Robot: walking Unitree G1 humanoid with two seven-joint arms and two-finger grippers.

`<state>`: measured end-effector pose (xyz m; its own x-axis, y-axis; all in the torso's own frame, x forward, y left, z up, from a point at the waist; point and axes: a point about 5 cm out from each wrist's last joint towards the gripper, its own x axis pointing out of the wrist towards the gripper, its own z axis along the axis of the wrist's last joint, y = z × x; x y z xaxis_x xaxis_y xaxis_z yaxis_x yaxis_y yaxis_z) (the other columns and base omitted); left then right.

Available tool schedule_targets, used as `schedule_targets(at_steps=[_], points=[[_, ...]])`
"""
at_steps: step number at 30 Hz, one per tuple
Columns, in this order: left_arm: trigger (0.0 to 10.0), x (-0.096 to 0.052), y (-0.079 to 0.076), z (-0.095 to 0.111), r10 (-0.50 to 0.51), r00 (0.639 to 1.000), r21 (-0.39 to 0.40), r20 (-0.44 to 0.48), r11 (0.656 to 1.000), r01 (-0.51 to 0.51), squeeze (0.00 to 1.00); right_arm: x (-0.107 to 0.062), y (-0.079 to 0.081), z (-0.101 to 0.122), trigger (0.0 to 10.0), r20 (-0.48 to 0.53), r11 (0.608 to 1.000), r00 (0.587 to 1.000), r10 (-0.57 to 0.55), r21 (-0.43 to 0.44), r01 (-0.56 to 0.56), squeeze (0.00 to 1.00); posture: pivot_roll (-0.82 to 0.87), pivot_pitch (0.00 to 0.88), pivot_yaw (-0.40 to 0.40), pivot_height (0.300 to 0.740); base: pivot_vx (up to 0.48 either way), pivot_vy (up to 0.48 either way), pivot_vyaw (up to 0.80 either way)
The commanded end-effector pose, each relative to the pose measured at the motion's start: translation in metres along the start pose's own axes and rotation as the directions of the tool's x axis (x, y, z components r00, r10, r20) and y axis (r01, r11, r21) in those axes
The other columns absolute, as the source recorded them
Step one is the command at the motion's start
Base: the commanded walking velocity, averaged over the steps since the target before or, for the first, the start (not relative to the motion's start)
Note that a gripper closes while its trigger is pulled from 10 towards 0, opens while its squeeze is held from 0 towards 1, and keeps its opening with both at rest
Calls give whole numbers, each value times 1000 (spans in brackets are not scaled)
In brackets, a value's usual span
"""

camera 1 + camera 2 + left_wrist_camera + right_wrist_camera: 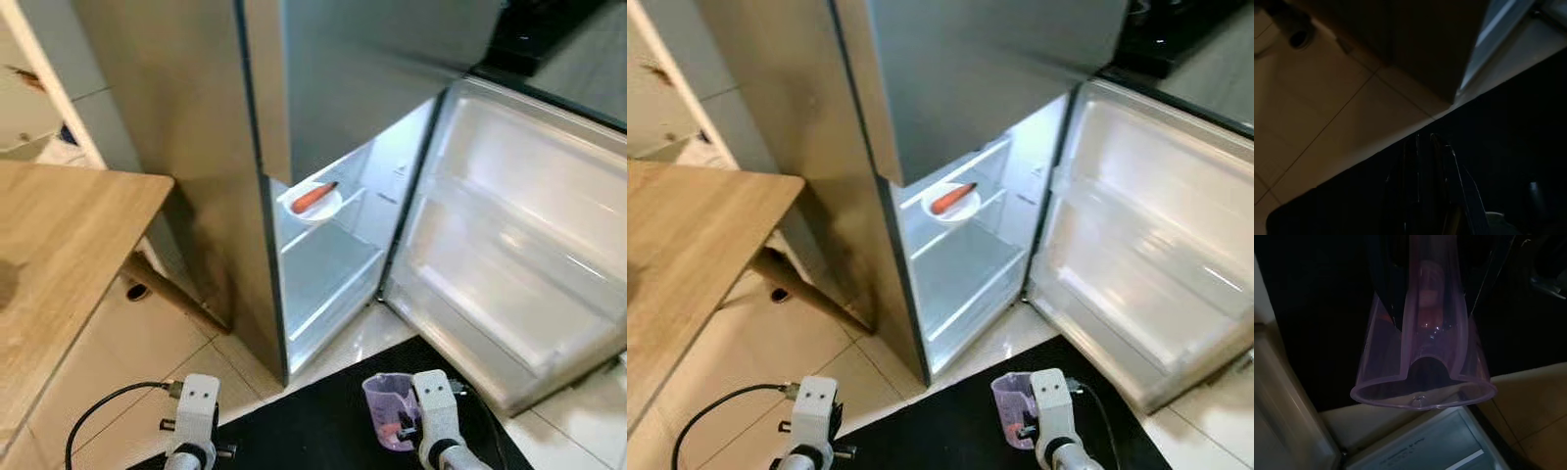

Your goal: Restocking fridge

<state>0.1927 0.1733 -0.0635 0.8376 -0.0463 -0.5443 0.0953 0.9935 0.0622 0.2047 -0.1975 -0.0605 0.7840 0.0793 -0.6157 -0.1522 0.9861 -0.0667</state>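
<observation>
The fridge (196,147) stands tall and steel-grey ahead of the robot, and everything else is placed from it. Its lower door (519,245) hangs wide open off the fridge's right side, its white inner shelves bare and glossy. To the fridge's left a light wooden table (59,255) reaches in, one leg angling down to the pale floor tiles (127,352) near the fridge's base. In front of the fridge's open compartment lies a black mat (323,421), its edge running just short of the fridge's foot.

Inside the lit compartment, on the upper shelf, sits a white plate (318,208) with a carrot (313,197) lying across it. The shelves below it hold nothing visible.

Low in front of the fridge, over the mat, the right gripper (1425,293) holds a clear purple measuring cup (389,411). In the right wrist view the cup runs along the black fingers (1388,298), which lie on either side of its handle and clamp it, with the wide spouted rim pointing away from the wrist toward the fridge's open compartment. Something pinkish shows deep inside the cup, too blurred to name.

The left gripper (1422,186) hangs over the mat near the fridge's front corner, its two dark fingers lying close together with nothing between them.
</observation>
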Motion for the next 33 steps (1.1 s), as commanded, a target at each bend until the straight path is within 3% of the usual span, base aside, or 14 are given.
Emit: schedule_targets(at_steps=[1, 12, 31, 33], points=[[10000, -2, -4, -7, 11, 999, -13, -39, 1000, -11, 0, -2, 2, -6, 10000, -23, 1000, 1000, 9, -7, -9, 0, -120, 103, 13, 740, 0, 0, 800], [10000, -4, 0, -12, 26, 997, -24, -67, 999, -28, 0, -2, 3, -6, 10000, -30, 1000, 999, 17, -23, -17, 0, -111, 98, 6, 740, 0, 0, 800], [10000, -5, -7, -13, -38, 997, 40, -66, 998, 40, 0, -5, 1, -12, 10000, -46, 1000, 999, -6, -25, 5, 0, -113, 90, 16, 740, 0, 0, 800], [10000, -5, -9, -13, -40, 997, 39, -63, 998, 43, 0, -6, -3, -17, 10000, -76, 998, 996, -42, 38, 45, 0, -113, 91, 16, 740, 0, 0, 0]])
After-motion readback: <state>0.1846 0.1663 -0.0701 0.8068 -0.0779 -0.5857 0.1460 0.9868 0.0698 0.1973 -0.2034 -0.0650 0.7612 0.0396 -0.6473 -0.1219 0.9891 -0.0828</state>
